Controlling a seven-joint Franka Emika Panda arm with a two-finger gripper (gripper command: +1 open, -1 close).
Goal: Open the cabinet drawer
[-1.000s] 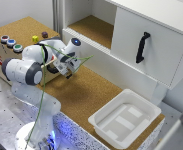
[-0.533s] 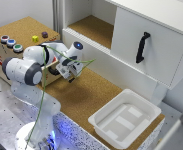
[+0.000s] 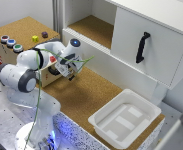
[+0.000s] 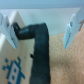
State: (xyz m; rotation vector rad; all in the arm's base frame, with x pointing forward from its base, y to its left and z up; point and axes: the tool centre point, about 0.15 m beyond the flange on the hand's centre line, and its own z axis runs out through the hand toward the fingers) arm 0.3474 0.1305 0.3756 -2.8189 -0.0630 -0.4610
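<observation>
The cabinet drawer (image 3: 106, 62) is the white front of the cork-topped box with coloured buttons. My gripper (image 3: 71, 69) hangs over the cork tabletop right at the drawer's front at the exterior view's left, not touching it. In the wrist view the gripper (image 4: 40, 30) is open and empty. Its two pale fingers (image 4: 72, 27) stand wide apart. The drawer's black handle (image 4: 39, 45) runs between them over the cork. I can see the drawer's white front, with a blue logo, at the left of the wrist view.
The large white door with a black vertical handle (image 3: 142, 47) is at the exterior view's right. A white plastic tray (image 3: 123, 120) lies on the cork tabletop (image 3: 86, 95). A cork-topped box with coloured buttons (image 3: 13, 42) stands behind my arm.
The gripper has drifted slightly toward the exterior view's right. The drawer has come a little further out.
</observation>
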